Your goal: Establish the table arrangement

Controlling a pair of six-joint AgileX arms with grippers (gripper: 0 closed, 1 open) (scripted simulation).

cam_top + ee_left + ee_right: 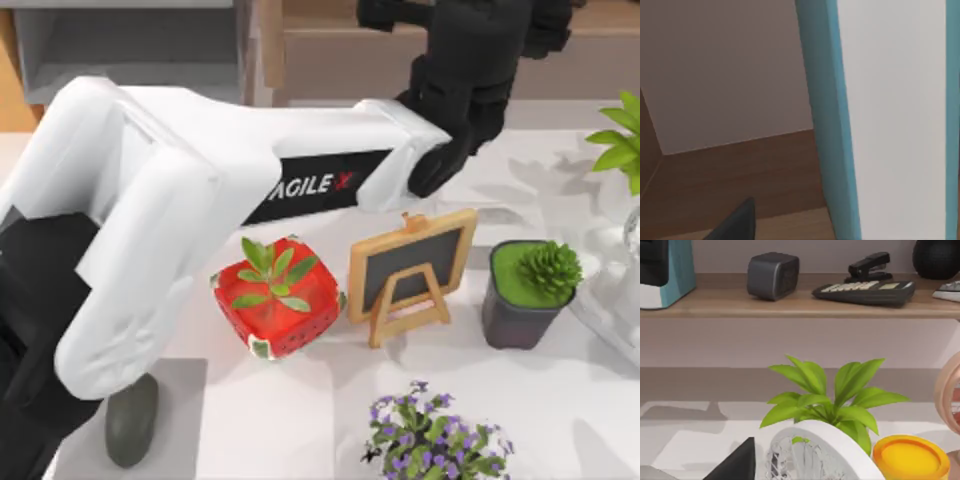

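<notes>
Left arm point(180, 190) stretches over the table point(300, 410) toward the shelf point(130, 50); tool state unclear.

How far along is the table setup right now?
Already standing on the table: a red strawberry pot, a small chalkboard easel, a dark pot with a succulent and purple flowers. The left arm reaches toward the shelf behind. What remains to place cannot be told.
</notes>
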